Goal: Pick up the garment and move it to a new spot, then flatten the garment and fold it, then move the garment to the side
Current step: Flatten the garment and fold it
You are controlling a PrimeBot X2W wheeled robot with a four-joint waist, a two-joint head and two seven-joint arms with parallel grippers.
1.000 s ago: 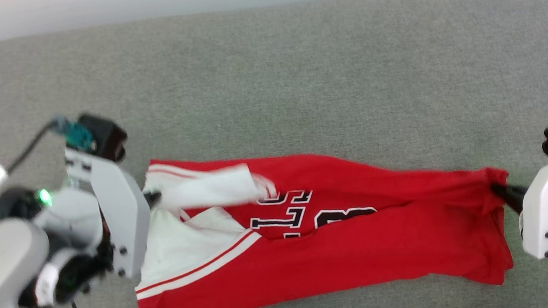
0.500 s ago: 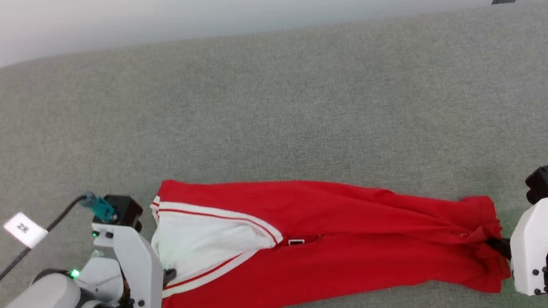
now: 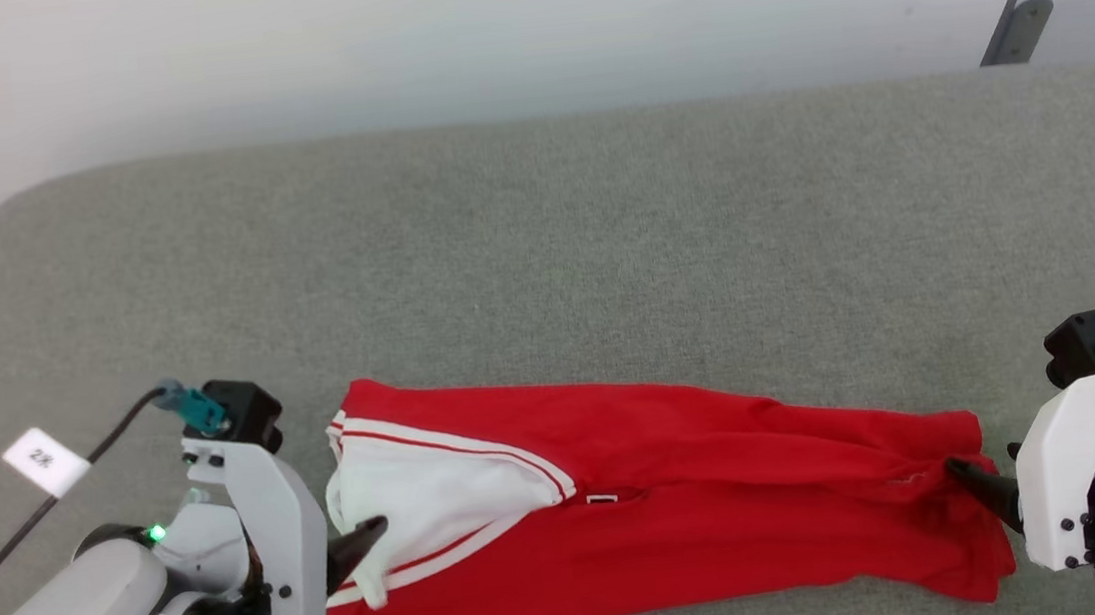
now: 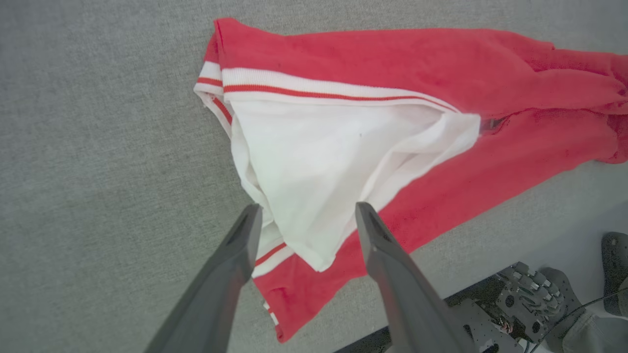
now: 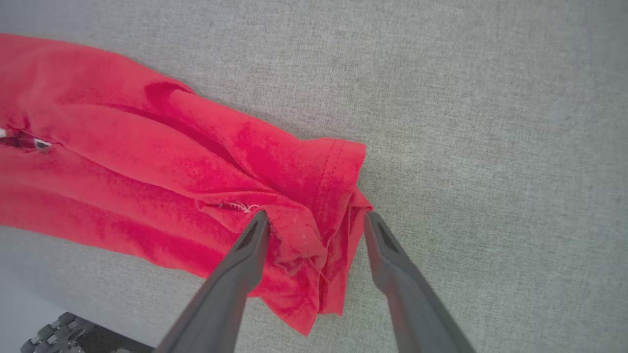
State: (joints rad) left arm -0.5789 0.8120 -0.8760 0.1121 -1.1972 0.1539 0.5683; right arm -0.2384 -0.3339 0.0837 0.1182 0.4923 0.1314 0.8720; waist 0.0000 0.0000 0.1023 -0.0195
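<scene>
The grey fabric-covered worktop [image 3: 542, 248] carries everything, and most of it lies bare behind the work. The garment [image 3: 731, 541] lies along the worktop's near edge as 1 long red band, doubled over lengthwise and reaching from our left arm to our right. We judge it lies this way because handling it at both ends lets a long fold be laid straight. The lettering is tucked inside, with just a sliver showing at the fold line.

Our left end effector [image 4: 308, 208] sits at the sleeve end with its 2 fingers spread wide and nothing gripped. The white sleeve [image 4: 343, 162] lies loose beneath and between them. Our right end effector [image 5: 316, 215] is spread the same way, straddling the hem corner [image 5: 338, 186] without pinching it. We cannot tell whether its tips touch the cloth.

That hem corner is bunched and wrinkled, so we think it wants smoothing before any further fold. The striped trim [image 4: 319, 90] runs fairly straight above the sleeve, which suggests that end already lies tidy.
</scene>
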